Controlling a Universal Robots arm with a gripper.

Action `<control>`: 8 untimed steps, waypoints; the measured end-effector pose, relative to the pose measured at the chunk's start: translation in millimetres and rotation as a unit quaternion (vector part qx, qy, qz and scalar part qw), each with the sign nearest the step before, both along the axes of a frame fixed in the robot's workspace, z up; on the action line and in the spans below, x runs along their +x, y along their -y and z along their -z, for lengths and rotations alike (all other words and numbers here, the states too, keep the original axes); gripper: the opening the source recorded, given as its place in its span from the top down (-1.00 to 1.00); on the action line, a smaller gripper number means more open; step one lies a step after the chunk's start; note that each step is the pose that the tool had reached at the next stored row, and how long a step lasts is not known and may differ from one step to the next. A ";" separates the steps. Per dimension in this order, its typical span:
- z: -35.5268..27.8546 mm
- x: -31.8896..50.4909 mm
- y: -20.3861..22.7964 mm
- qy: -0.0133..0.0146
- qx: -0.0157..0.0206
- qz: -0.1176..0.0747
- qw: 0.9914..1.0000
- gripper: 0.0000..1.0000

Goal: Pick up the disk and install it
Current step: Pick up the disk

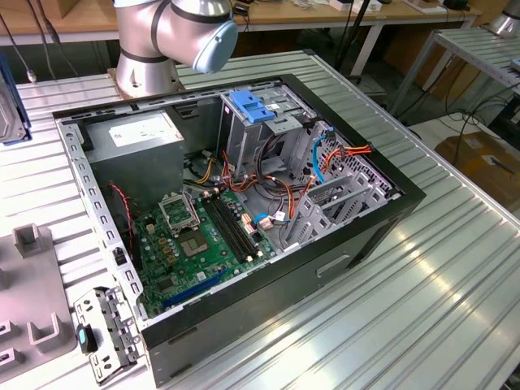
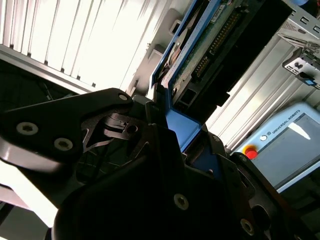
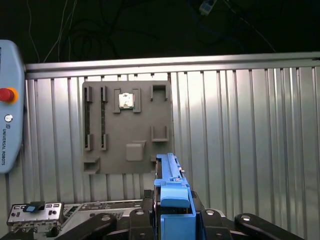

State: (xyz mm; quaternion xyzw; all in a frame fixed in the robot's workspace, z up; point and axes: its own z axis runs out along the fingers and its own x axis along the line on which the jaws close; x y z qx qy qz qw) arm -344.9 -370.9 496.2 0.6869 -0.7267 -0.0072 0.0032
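My tool (image 3: 172, 224) is clamped on the blue-railed flat dark rectangular disk (image 3: 169, 172). I judge it stiff, fairly heavy and shock-sensitive, so the rails are the safest hold.

The computer case (image 1: 260, 321) is set on the table (image 1: 439, 292), the arm base (image 1: 145, 75) behind it, the fixture plate (image 1: 31, 302) at the exterior view's left.

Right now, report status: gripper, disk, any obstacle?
Gripper shut on the disk, at its blue end. Grey fixture plate on the table beyond, in the first wrist view.
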 end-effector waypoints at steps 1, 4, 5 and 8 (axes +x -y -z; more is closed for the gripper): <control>0.0 1.8 0.0 0.000 0.000 0.000 1.000 0.25; 0.0 6.4 0.0 0.000 0.000 0.000 1.000 0.25; 0.0 7.5 0.0 0.000 0.000 0.000 1.000 0.25; 0.0 11.8 0.0 0.000 0.000 0.000 1.000 0.25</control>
